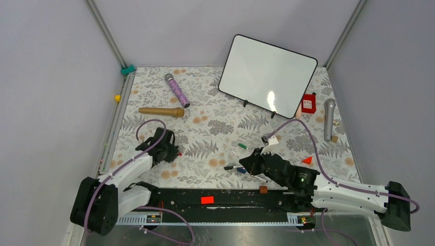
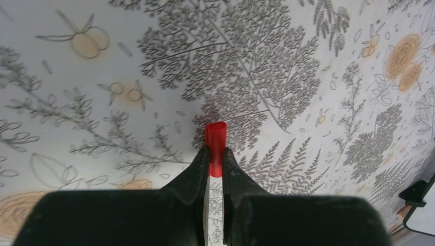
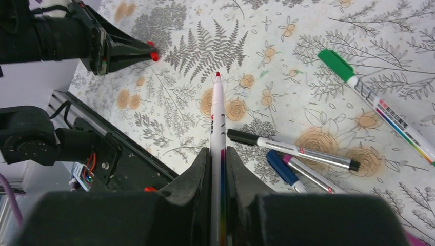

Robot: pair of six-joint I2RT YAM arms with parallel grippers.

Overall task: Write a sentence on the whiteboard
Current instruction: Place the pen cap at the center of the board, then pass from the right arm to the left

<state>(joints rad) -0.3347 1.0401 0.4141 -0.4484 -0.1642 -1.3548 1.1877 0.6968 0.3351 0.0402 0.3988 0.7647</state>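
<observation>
Two grippers are each pressed onto something thin. The left gripper (image 2: 216, 152) has its jaws closed on a red cap (image 2: 216, 134), whose open end pokes out past the fingertips, just above the floral tablecloth (image 1: 205, 130). The right gripper (image 3: 218, 152) pinches the white barrel of a red-tipped marker (image 3: 217, 110), uncapped, with its nib pointing out ahead of the jaws and toward the left gripper.

Just beside the right jaws lie loose pens on the cloth: a black-capped marker (image 3: 292, 150) nearest, a blue-capped marker (image 3: 281, 167) close under it, and a green-capped marker (image 3: 377, 105) farther off.

From above, both arms sit low at the near side of the table, the two grippers well apart. The whiteboard (image 1: 267, 69) stands tilted on its small black feet at the far right of the table, well apart from both grippers, its face white with a spot of glare. Near it are a small red box (image 1: 308, 103) and a grey microphone (image 1: 329, 119); at the far left lie a purple microphone (image 1: 177, 90) and a tan microphone.
</observation>
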